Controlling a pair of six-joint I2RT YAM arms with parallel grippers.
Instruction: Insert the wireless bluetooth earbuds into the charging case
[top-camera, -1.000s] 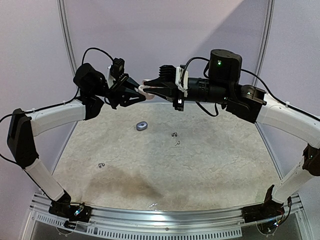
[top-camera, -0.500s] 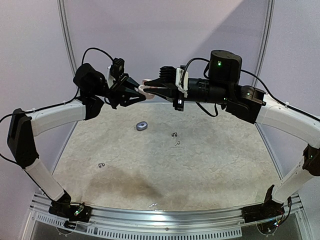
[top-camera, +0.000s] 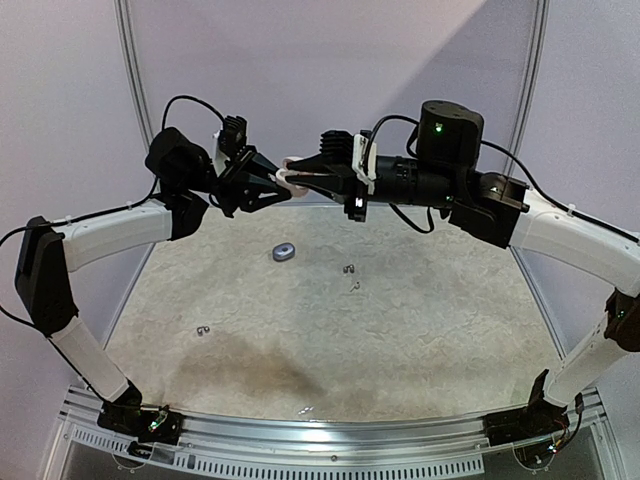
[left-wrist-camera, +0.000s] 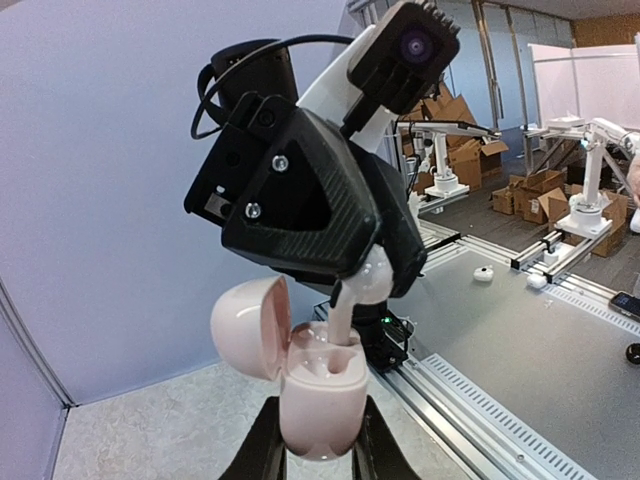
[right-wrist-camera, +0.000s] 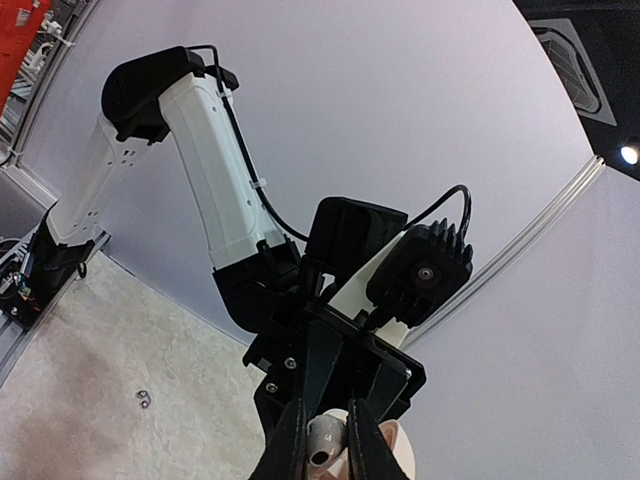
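Care: with case (left-wrist-camera: 318, 395) clamped in left tool (left-wrist-camera: 318, 447) and earbud (left-wrist-camera: 368, 278) pinched in right tool (right-wrist-camera: 323, 452), push straight in, gently.

Just left and in front of the grey case (top-camera: 284, 252) the table (top-camera: 430, 330) lies open; two dark earbuds (top-camera: 349, 267) lie near its right. Above and behind it the left gripper (left-wrist-camera: 315, 445), gripping the pink case (left-wrist-camera: 320, 400), apparently meets the right gripper (right-wrist-camera: 325, 445), pinching a whitish earbud (left-wrist-camera: 368, 278).
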